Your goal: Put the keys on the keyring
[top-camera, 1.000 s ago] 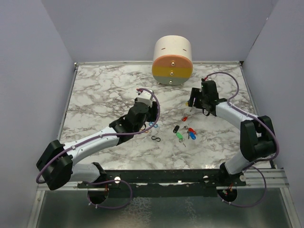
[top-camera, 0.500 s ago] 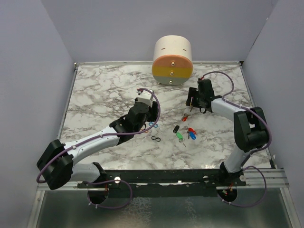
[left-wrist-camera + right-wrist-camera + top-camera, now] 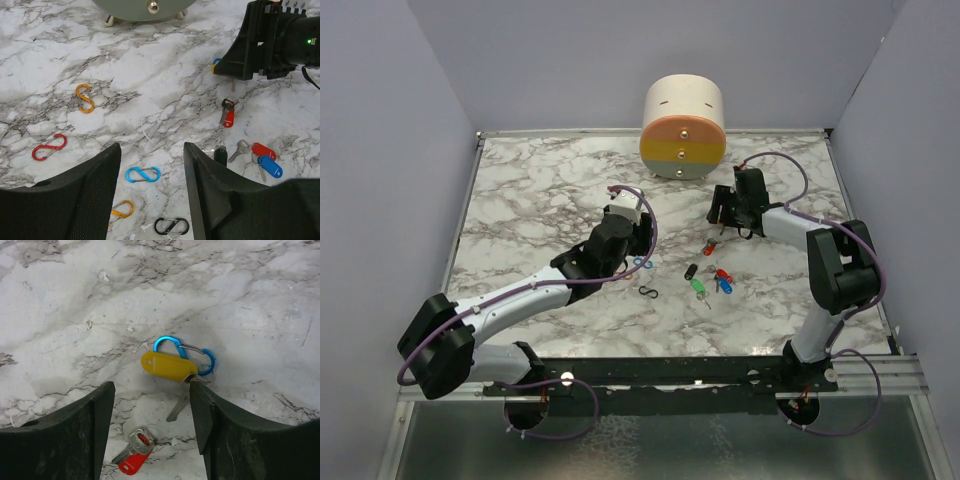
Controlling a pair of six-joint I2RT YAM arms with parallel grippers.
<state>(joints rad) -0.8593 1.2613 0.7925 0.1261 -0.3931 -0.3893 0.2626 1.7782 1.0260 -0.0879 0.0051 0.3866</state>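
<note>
Under my open right gripper (image 3: 151, 385) lies a yellow-tagged key (image 3: 167, 365). Its small ring sits at a blue clip (image 3: 186, 351) that serves as keyring, and its blade touches the right finger (image 3: 200, 400). A red key (image 3: 132, 452) lies nearer, between the fingers. From above, the right gripper (image 3: 725, 208) hovers behind the red key (image 3: 710, 247). Black (image 3: 691, 271), green (image 3: 699, 287), red (image 3: 723, 275) and blue (image 3: 725, 287) keys cluster in the middle. My left gripper (image 3: 151, 150) is open and empty above another blue clip (image 3: 143, 174).
Loose clips lie about the left gripper: orange (image 3: 85, 98), red (image 3: 49, 147), a second orange (image 3: 121, 210) and black (image 3: 171, 226). A round drum with orange and yellow bands (image 3: 683, 128) stands at the table's back edge. Walls close in both sides.
My right gripper has drifted a little to the left and down toward the table, with its elbow folding in. The left arm and the keys have not moved.
</note>
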